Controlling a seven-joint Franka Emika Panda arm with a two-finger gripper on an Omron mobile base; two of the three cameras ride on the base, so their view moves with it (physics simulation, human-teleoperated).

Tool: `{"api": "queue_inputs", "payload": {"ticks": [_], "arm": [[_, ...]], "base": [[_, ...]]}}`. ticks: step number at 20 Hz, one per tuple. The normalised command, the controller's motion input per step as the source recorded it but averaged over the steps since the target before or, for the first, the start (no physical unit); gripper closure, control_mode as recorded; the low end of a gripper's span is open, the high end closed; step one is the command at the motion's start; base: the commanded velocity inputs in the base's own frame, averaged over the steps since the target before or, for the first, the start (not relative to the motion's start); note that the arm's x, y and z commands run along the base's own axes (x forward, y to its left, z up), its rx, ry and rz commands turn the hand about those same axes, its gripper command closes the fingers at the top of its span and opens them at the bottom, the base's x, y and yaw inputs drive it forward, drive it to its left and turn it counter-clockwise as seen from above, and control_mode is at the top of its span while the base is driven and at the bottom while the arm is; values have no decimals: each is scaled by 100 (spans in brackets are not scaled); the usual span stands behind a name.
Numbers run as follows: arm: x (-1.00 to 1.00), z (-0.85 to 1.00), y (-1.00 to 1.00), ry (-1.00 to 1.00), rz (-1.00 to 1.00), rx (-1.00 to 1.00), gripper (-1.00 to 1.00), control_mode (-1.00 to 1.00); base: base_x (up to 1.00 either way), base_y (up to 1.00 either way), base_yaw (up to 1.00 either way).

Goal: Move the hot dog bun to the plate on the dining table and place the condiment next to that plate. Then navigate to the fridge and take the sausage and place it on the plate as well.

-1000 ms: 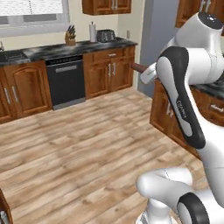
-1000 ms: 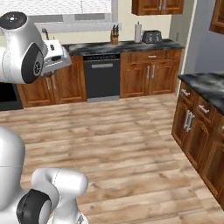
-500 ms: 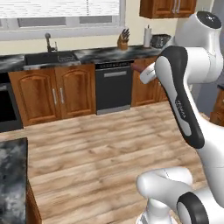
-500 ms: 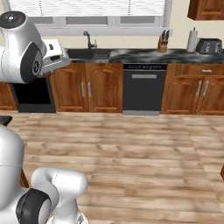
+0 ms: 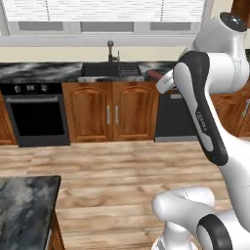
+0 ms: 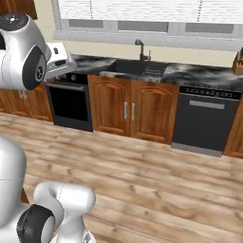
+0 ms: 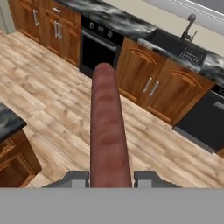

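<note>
The end effector (image 7: 109,175) is clamped tight on the sausage (image 7: 107,131), which sticks straight out from the fingers over the wood floor (image 7: 65,109), probably carried high so it clears the cabinets on the way to the plate. A dark marbled worktop (image 5: 24,205) corner, likely the dining table, pokes in at lower left. Its top is mostly cut off, so plate, bun and condiment can't be made out.
</note>
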Motion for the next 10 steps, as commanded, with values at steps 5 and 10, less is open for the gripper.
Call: {"api": "queue_inputs", "payload": {"ticks": [5,10], "arm": [[0,0,0,0,0,0,100,100],[0,0,0,0,0,0,100,100]], "base": [[100,-6,50],[100,-10,56]]}}
